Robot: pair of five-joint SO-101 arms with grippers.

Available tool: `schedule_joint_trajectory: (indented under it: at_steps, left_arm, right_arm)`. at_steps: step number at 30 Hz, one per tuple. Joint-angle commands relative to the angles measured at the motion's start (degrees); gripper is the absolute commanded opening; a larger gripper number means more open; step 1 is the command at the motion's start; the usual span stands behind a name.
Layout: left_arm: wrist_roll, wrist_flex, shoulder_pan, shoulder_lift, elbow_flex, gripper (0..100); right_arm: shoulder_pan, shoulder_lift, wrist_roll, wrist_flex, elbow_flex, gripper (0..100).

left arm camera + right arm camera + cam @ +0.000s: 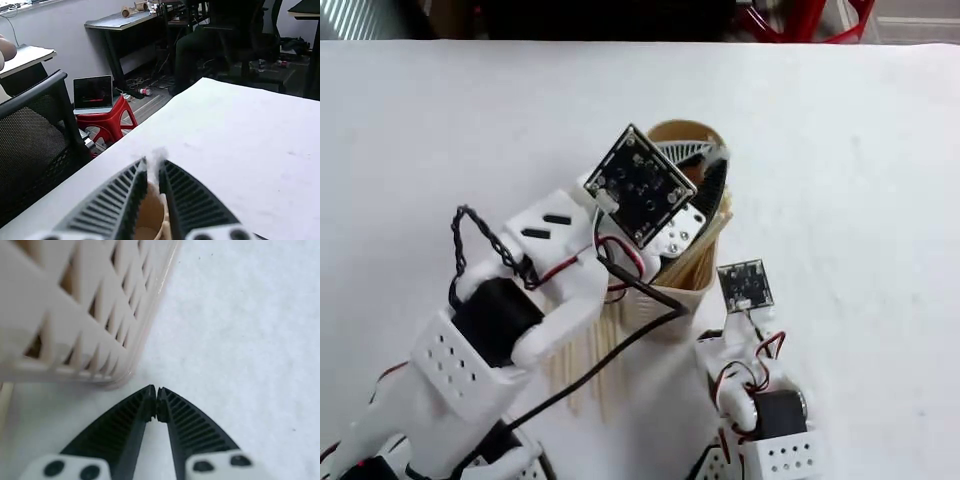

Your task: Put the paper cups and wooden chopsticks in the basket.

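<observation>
I am viewing a white table. Beyond it, a laptop is sitting on a red stool beside a black mesh chair. The basket is standing on the table. The left gripper is pinching a paper cup at the basket's far side. Chopsticks are lying by the basket, under the left arm. Others are standing inside. The right gripper is clenched on nothing, just beside the basket's corner.
</observation>
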Motion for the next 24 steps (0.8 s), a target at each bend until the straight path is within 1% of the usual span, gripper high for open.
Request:
schedule_joint_trajectory:
  at_steps: [1,3,5,8,11,13,15,17,18,21,24]
  left_arm:
    - [0.4,0.1,-0.9,-0.5,-0.9,7]
    - [0.4,0.3,-3.5,-1.6,-2.0,7]
    - [0.5,1.0,-8.1,-3.6,-3.9,7]
    - [0.8,5.7,-18.8,-6.5,-6.9,7]
    - [0.8,14.0,-30.2,-7.3,-7.8,7]
    - [0.9,18.8,-39.2,-7.3,-7.1,7]
    - [1.8,21.5,-48.0,-7.3,-4.5,7]
    - [3.0,23.4,-54.4,-7.2,0.3,7]
    - [2.2,24.3,-56.0,-6.9,3.3,8]
    - [0.1,24.4,-56.8,-3.6,13.0,13]
    - [0.1,20.6,-56.8,1.4,18.8,15]
  right_arm:
    - [0.2,-0.4,0.1,0.2,0.5,1.9]
    - [0.2,-0.4,0.1,0.2,0.5,1.9]
    - [0.0,-0.4,0.1,0.2,0.5,1.9]
    - [0.0,-0.4,0.1,0.2,0.5,1.9]
    - [0.0,-0.4,0.1,0.2,0.5,1.9]
    - [0.0,-0.4,0.1,0.2,0.5,1.9]
    - [0.0,-0.4,0.1,0.2,0.5,1.9]
    - [-0.1,-0.4,0.1,0.2,0.5,1.9]
    - [-0.1,-0.4,0.1,0.2,0.5,1.9]
    - [-0.1,-0.4,0.1,0.2,0.5,1.9]
    - [0.0,-0.4,0.1,0.2,0.5,1.9]
